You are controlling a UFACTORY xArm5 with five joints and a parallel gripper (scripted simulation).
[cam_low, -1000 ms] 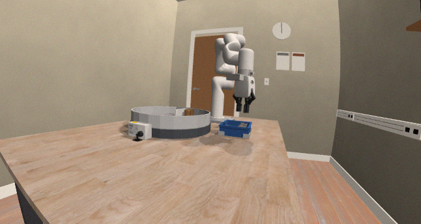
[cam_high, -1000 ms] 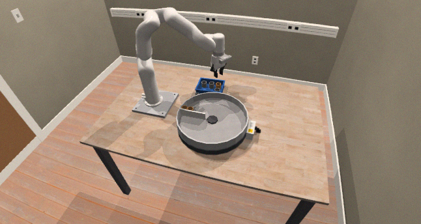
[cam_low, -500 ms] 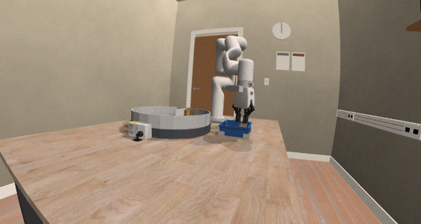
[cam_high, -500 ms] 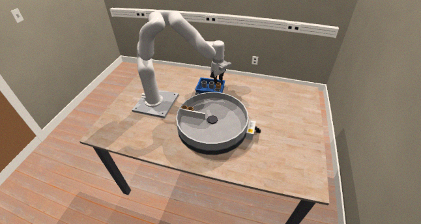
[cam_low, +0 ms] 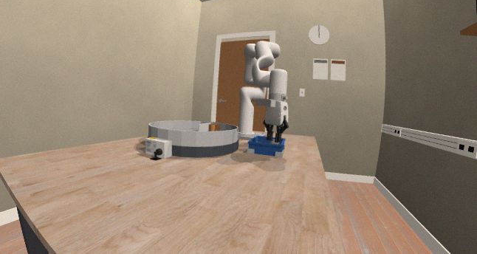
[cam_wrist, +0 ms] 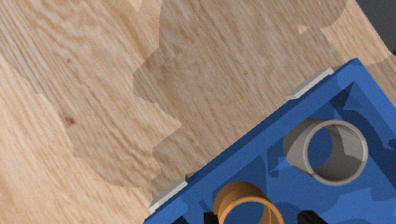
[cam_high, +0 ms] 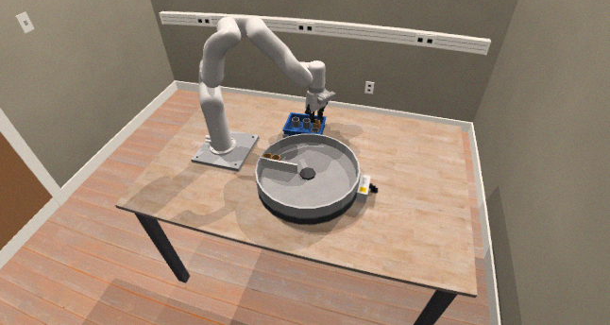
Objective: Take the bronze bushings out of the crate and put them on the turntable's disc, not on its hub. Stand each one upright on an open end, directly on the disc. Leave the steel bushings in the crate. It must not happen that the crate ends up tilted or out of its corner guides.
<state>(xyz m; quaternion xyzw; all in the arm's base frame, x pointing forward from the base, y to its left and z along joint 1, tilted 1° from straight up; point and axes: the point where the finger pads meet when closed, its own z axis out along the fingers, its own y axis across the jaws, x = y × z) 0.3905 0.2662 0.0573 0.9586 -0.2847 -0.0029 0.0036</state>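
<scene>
In the top view, the crate (cam_high: 286, 128) (cam_low: 266, 149) (cam_wrist: 260, 145) lies at twelve o'clock from the hub (cam_high: 307, 173), one bronze bushing (cam_high: 316, 122) (cam_wrist: 239, 194) inside between the fingers of the half-open gripper (cam_high: 316, 117) (cam_low: 273, 140) (cam_wrist: 261, 218), which grips nothing. Two more bushings (cam_high: 276, 158) (cam_low: 213, 128) stand at ten o'clock.

On the table (cam_high: 401, 227) (cam_low: 184, 203) (cam_wrist: 100, 100), from the top view, you have the crate (cam_high: 294, 132) (cam_low: 263, 149) (cam_wrist: 280, 120) behind the turntable (cam_high: 307, 211) (cam_low: 199, 138) (cam_wrist: 382, 20). The base plate (cam_high: 200, 160) (cam_low: 252, 136) is at left, the small box (cam_high: 364, 189) (cam_low: 159, 148) at right. Inside your turntable, two bronze bushings (cam_high: 276, 158) (cam_low: 213, 128) stand behind the partition (cam_high: 283, 165) (cam_low: 204, 127), left of the hub (cam_high: 307, 173). In the crate, you find one bronze bushing (cam_high: 316, 122) (cam_wrist: 227, 197) right of two steel bushings (cam_high: 306, 124) (cam_wrist: 297, 150).
</scene>
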